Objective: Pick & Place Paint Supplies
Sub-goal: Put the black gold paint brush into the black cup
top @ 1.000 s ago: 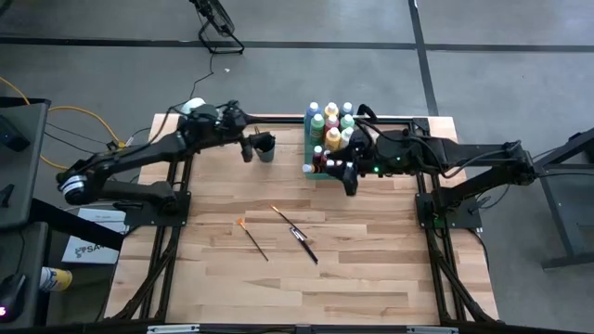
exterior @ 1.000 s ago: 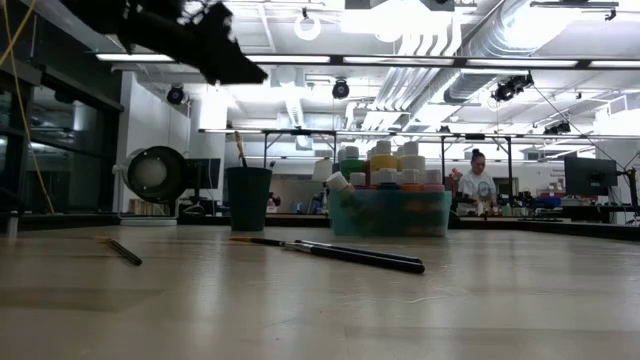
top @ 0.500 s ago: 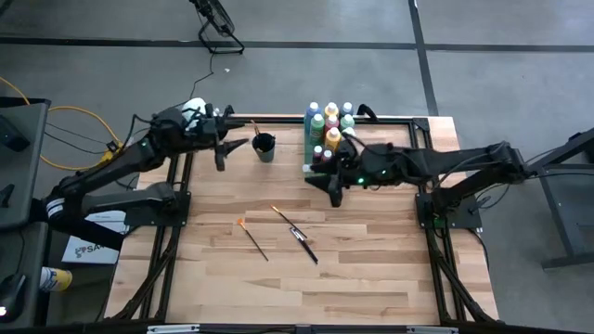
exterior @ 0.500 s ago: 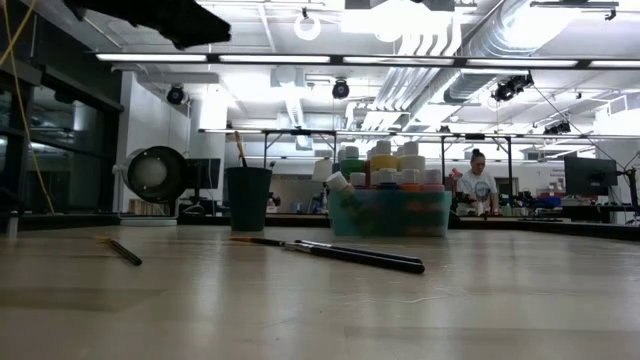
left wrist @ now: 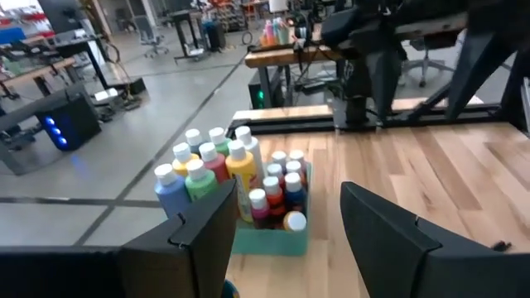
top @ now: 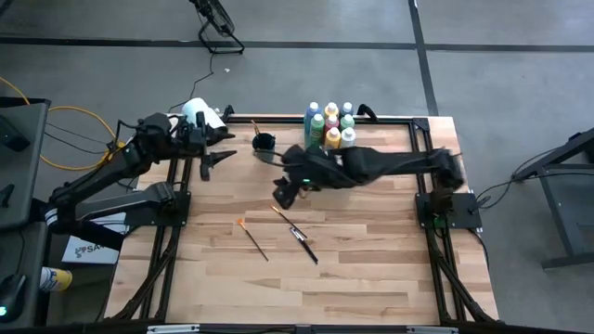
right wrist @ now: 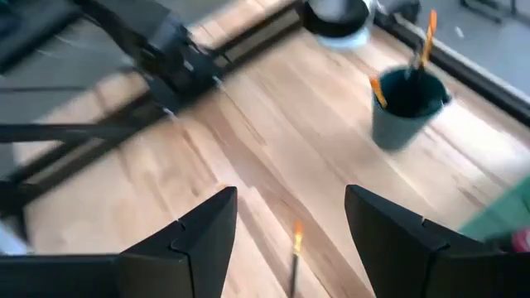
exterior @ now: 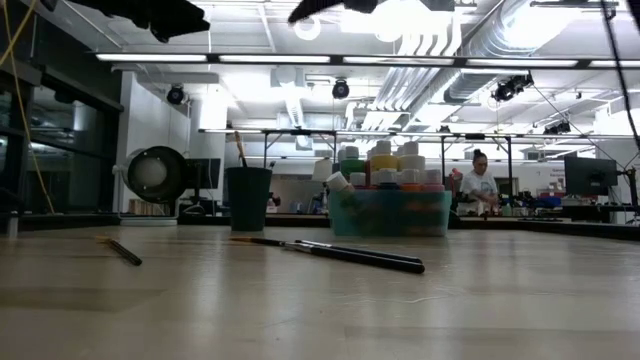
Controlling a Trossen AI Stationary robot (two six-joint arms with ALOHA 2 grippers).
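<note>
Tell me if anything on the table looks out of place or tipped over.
Three paintbrushes lie loose on the bare wood, away from the dark cup that holds others. In the green tray, one small bottle leans askew. Nothing looks spilled.

Blurred, cut off and hard to read

The right arm (top: pixel 371 165) is smeared from above and hides part of the green tray (top: pixel 309 168) and its front bottles (top: pixel 331 125). In the low view both arms are cut off by the top edge. The right wrist view is blurred; only the orange tip of one brush (right wrist: pixel 296 242) enters at the bottom edge. Bottle labels are too small to read.
</note>
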